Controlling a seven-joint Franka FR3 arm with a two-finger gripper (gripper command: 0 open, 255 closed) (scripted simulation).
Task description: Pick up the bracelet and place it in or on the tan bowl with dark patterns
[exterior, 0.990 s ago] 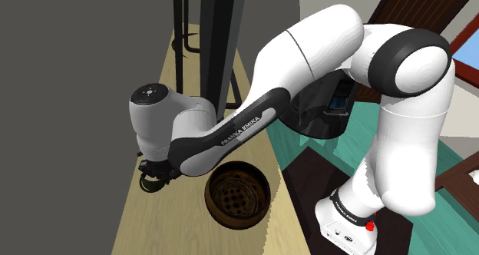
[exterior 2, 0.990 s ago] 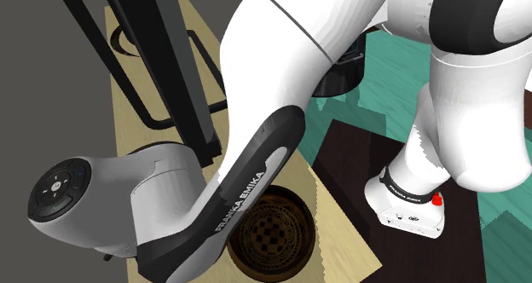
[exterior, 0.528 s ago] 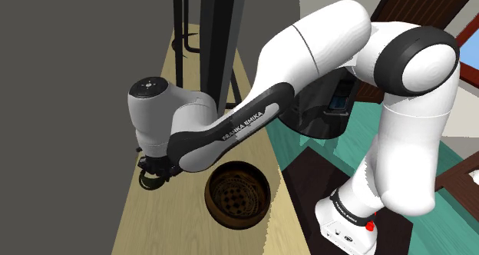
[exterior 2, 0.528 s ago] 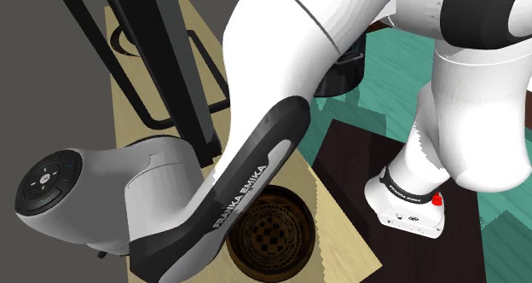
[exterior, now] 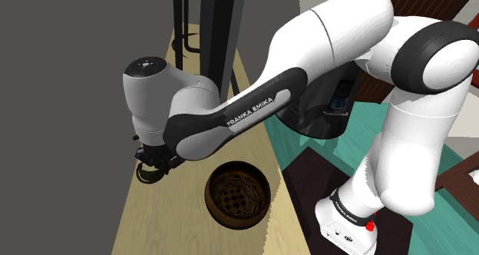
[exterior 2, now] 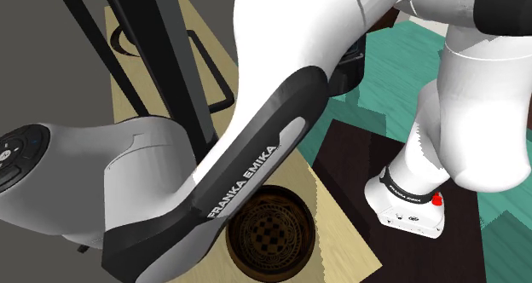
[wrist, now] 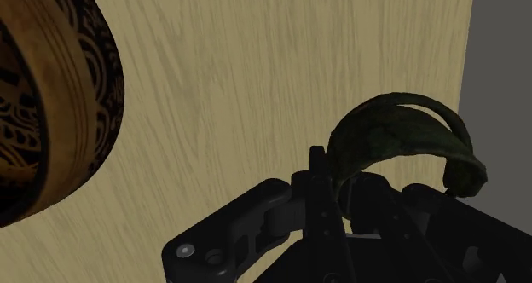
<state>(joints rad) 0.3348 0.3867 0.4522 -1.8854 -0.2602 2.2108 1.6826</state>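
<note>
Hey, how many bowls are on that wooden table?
1. The brown patterned bowl sits on the wooden table at the edge nearest the stand, beside the gripper holding the bracelet. The arm covers part of the table, so another could be hidden.

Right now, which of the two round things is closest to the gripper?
The dark greenish bracelet, clasped at the gripper. The patterned brown bowl sits apart from it on the wooden table.

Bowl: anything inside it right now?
Nothing loose shows inside the bowl, only its dark patterned floor. The bracelet is outside it, over the wooden tabletop. Its near inner wall is hidden behind the rim.
</note>
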